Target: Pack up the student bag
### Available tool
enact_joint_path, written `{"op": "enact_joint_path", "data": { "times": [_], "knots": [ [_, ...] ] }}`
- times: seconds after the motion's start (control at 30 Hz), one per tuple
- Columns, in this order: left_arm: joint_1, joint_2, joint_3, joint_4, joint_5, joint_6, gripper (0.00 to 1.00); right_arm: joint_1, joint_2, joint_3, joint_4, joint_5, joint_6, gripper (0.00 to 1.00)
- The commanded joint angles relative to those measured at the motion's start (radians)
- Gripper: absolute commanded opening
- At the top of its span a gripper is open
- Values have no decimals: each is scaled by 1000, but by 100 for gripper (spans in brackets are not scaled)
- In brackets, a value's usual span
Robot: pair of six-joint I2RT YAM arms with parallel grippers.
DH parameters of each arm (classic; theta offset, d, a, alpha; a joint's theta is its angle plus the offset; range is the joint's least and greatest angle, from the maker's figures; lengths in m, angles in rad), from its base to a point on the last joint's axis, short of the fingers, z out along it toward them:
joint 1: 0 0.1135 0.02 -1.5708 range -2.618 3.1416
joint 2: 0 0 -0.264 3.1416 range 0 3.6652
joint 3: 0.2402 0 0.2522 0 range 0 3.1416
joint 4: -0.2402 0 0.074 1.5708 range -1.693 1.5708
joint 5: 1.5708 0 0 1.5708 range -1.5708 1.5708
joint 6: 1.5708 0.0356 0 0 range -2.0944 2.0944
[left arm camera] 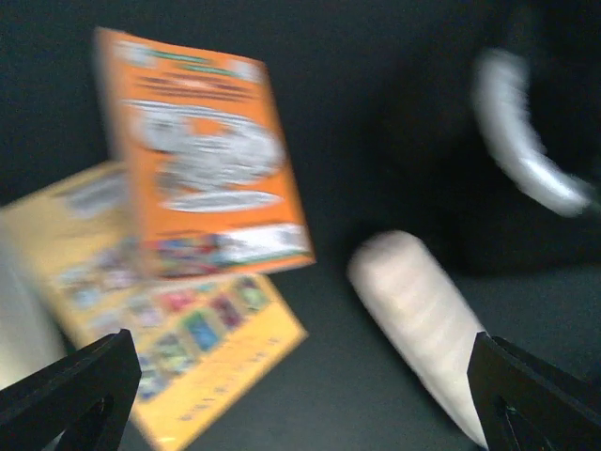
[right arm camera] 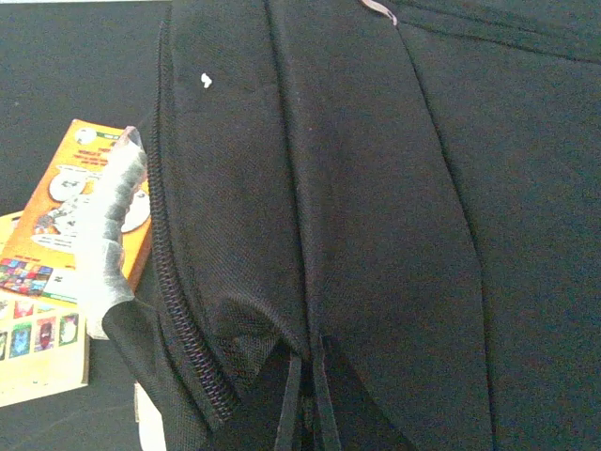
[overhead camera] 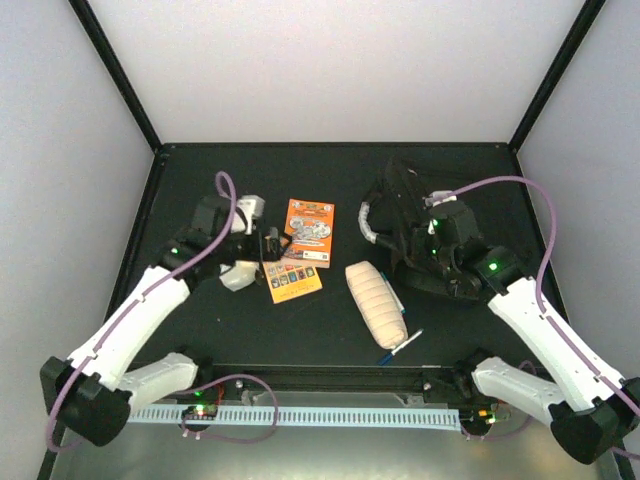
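**On the black table: one bag, two booklets, one pouch, two pens**

Along the near edge runs one slotted white strip [overhead camera: 300, 413], with the two arm bases at its ends. Just beyond it lies one of two thin pens [overhead camera: 403, 345], white with a blue end, set at a slant. Its far end is close to the one pouch [overhead camera: 376, 300], a whitish, soft, ribbed, sausage-shaped thing.

Left of the pouch lie two flat, glossy, rectangular booklets. The yellow booklet [overhead camera: 295, 281] is nearer and carries rows of small coloured squares. The orange booklet [overhead camera: 310, 232] lies beyond it, printed with a grey-white picture, and in the blurred left wrist view its lower edge laps over the yellow one. A pale rounded lump [overhead camera: 240, 277] sits just left of the yellow booklet; what it is cannot be told.

The left gripper [left arm camera: 305, 376] hangs near the booklets with its two black fingers [left arm camera: 66, 399] spread wide and nothing between them.

The bag [overhead camera: 405, 200] sits at the far right, well apart from the booklets. It is one large heap of black woven fabric with stitched seams and a coiled zipper. Its single grey curved handle [overhead camera: 368, 222] has a ridged surface and faces the orange booklet.

The right gripper [overhead camera: 445, 250] is over the bag. Its wrist view is filled by fabric, so whether it is clenched or released cannot be told.
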Motion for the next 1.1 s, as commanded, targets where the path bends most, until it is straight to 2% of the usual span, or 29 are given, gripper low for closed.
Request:
{"op": "enact_joint_path", "data": {
  "times": [0.0,0.2,0.37,0.53,0.73,1.07],
  "knots": [
    [-171,-20,-67,235,282,-32,99,-19,2,33,0,82,4,2],
    [-495,161,-15,394,349,-110,98,-46,-1,35,-14,110,14,2],
    [-671,367,116,379,373,-54,98,-75,12,57,-26,112,34,2],
    [-767,552,210,412,442,-50,96,-94,12,82,-21,110,47,2],
    [-870,776,421,232,539,46,92,-103,7,90,-27,119,51,2],
    [-888,1014,516,186,614,13,90,-115,-20,79,-25,128,57,2]
  ]
}}
